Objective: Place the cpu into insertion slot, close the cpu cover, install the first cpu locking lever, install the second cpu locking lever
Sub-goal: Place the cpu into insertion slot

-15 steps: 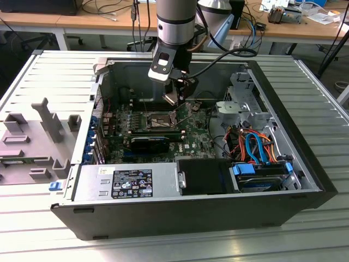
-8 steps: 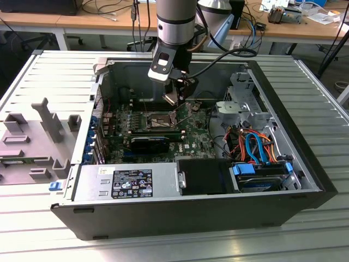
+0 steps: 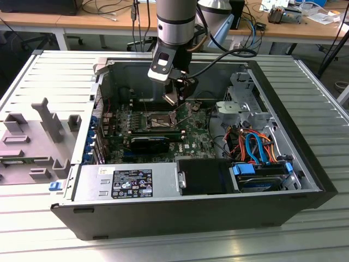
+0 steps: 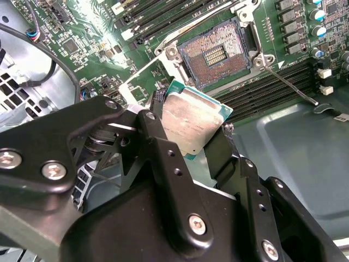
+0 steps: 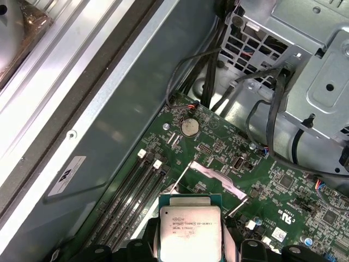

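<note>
cpu (image 4: 191, 117): silver-grey top w/ teal edge. slot (image 4: 215, 53): coppery dotted pin grid, silvery rim. board (image 5: 218, 143) green; claw (image 4: 188, 127) black; case (image 3: 191, 218) dark grey.

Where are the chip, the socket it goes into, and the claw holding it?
cpu (image 4: 193, 123), second wrist view, middle of its metal top.
insertion slot (image 4: 216, 53), second wrist view, centre of its pin field.
claw (image 3: 180, 96), exterior view, midway between its fingertips.
</note>
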`<state>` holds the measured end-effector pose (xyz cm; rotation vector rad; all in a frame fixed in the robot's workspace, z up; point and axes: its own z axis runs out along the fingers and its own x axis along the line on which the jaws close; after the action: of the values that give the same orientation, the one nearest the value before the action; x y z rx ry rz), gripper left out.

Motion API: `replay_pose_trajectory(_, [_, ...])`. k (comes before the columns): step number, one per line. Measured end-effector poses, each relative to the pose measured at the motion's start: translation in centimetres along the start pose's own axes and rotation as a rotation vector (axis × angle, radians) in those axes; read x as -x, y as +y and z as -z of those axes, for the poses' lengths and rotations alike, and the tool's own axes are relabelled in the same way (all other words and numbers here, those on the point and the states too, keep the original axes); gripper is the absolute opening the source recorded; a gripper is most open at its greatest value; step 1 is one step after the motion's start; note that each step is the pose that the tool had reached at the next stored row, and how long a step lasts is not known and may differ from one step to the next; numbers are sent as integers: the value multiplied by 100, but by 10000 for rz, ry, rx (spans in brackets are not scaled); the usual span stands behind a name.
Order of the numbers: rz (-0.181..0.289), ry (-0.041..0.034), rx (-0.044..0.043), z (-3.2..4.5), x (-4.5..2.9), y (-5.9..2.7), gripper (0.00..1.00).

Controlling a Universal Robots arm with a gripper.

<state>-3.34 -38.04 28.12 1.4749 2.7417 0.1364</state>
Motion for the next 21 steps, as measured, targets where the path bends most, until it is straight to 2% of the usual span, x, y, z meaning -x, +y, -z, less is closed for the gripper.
replay_pose_trajectory(21, [-121, -11, 2, -3, 0, 0, 55])
